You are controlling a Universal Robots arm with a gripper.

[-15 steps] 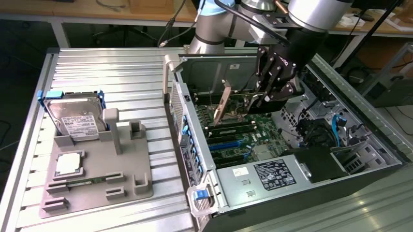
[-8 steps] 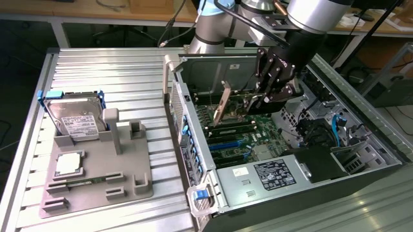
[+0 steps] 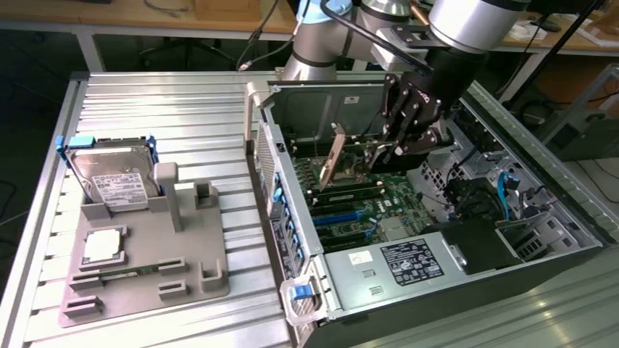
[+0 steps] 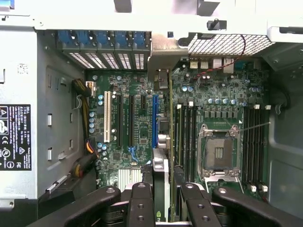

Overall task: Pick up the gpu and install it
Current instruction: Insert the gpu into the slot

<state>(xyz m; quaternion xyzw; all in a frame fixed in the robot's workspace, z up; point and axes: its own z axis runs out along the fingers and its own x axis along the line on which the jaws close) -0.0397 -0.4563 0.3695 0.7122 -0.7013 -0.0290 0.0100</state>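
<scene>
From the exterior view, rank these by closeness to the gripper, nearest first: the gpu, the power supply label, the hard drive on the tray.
1. gpu: clamped in the gripper, edge-on over the motherboard.
2. power supply label: inside the case, nearer the camera.
3. hard drive: upright in the gray tray, outside the case at the exterior view's left.

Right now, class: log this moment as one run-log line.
gripper: shut on gpu | gpu: upright, edge-down above motherboard | place: inside open computer case | seated: cannot tell

1 gpu (image 3: 334,158), 1 hard drive (image 3: 114,176), 1 computer case (image 3: 541,272), 1 grey holder (image 3: 193,272)
</scene>
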